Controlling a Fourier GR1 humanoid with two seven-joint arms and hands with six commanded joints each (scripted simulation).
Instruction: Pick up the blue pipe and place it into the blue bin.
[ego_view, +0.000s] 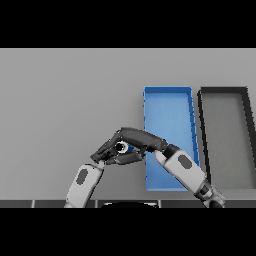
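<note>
The blue pipe (129, 148) is short, and its pale ring end faces me just left of the blue bin (169, 112). My right hand (140, 139) reaches leftward from the lower right. Its fingers curl over the pipe and its thumb lies under it, so most of the pipe is hidden. The pipe is outside the bin, close to the bin's left wall. My left hand (102, 152) sits right next to the pipe's ring end with its fingers relaxed; whether it touches the pipe is unclear.
A black bin (222, 91) stands directly right of the blue bin, and both run from mid-table toward the front edge. Bare grey table spreads to the left and to the back.
</note>
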